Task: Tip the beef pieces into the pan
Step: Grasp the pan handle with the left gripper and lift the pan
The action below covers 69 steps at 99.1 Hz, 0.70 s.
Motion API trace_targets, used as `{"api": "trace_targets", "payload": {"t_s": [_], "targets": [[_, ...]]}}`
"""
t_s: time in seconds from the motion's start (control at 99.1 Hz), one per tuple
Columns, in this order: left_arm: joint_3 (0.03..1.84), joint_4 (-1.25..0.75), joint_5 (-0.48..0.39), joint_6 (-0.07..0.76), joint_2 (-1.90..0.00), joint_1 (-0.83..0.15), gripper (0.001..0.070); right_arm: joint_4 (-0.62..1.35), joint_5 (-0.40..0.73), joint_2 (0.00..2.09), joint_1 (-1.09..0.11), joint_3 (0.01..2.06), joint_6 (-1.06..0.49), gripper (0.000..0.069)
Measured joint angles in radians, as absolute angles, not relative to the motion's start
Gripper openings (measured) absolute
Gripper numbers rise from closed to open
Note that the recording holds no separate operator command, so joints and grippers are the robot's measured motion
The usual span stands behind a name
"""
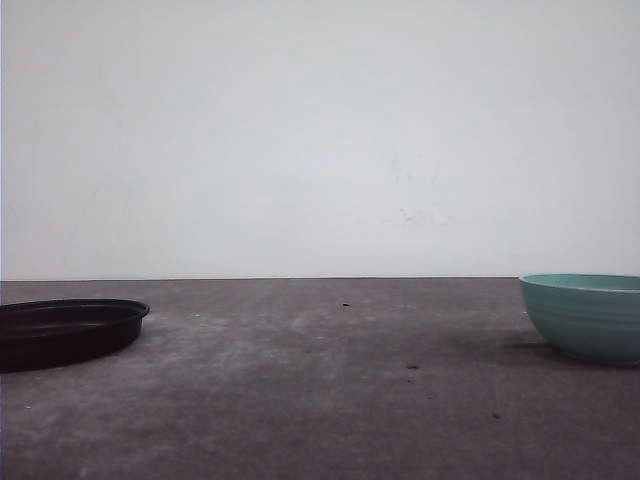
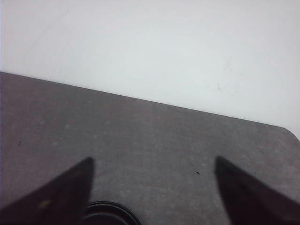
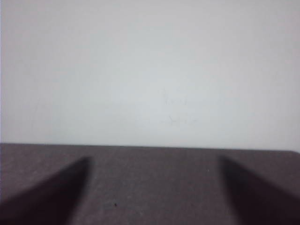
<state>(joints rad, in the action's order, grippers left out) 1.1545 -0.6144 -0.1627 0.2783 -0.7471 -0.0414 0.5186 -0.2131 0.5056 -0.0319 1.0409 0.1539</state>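
The pan, shallow, round and black, sits on the table at the far left in the front view. In the left wrist view my left gripper is open above the table, nothing between its dark fingers, and a piece of the pan's rim shows close to one finger. My right gripper is also open, over bare table, with nothing held. The beef pieces are out of view.
A teal ribbed bowl stands at the far right of the table; its inside is hidden from this low angle. The grey table top stretches between pan and bowl, ending at a white wall behind.
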Motion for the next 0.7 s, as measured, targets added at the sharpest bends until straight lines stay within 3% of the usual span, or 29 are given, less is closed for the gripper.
{"api": "trace_targets", "payload": {"t_s": [0.262,0.454,0.696], "targets": [[1.144,-0.604,-0.157,0.281,-0.78,-0.041,0.0585,0.595,-0.217,0.6,-0.032,1.041,0.155,0.0685],[0.996,-0.563,-0.157,0.288,-0.852,-0.041,0.059,0.611,-0.217,0.673,-0.044,1.041,0.154,0.0685],[0.794,-0.477,-0.166,0.427,-0.959,0.047,0.0622,0.664,-0.217,0.742,-0.045,1.041,0.149,0.0685]]}}
